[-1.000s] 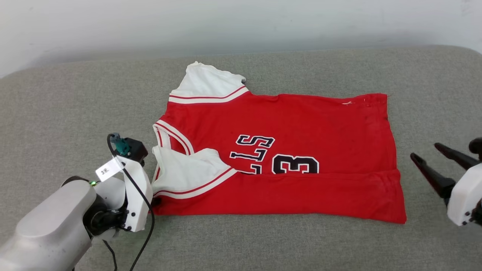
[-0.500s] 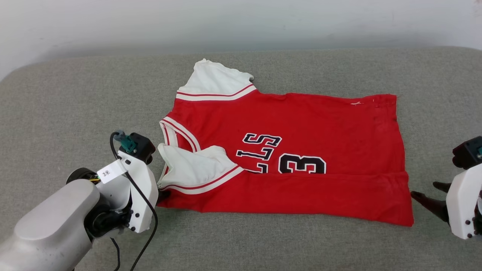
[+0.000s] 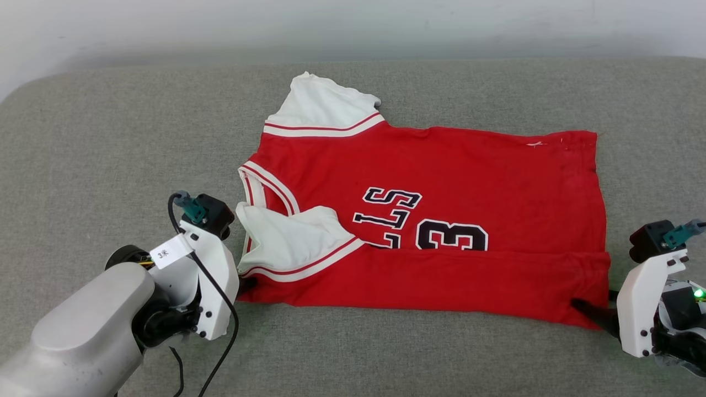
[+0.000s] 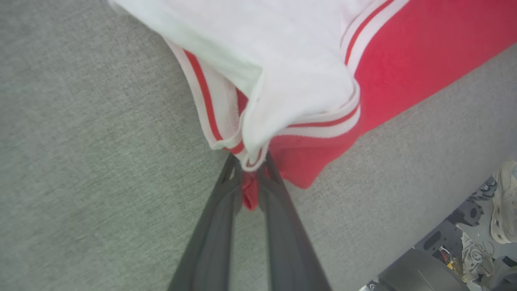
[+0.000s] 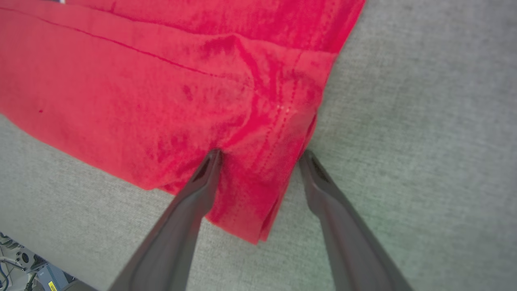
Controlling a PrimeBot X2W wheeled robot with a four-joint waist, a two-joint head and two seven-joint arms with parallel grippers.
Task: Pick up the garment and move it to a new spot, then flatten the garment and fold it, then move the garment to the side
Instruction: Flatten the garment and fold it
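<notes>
Bright, soft, even light falls from above. The head view is sharp: the shirt [image 3: 469, 165] throws only a thin shadow on the grey cushion [image 3: 110, 138], and a dim band runs below the wall [image 3: 353, 22]. In the left wrist view the white sleeve [image 4: 291, 60] is nearly washed out. The fingers [image 4: 210, 250] of the left gripper [image 4: 250, 161] and those of the right gripper [image 5: 261, 152] blur toward the lens.

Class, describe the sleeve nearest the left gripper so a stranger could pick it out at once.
A red garment lies on the grey cushion, one corner pinched by the left gripper. Beside that gripper is the near sleeve: white, folded over the red front, while the far sleeve sticks outward.
</notes>
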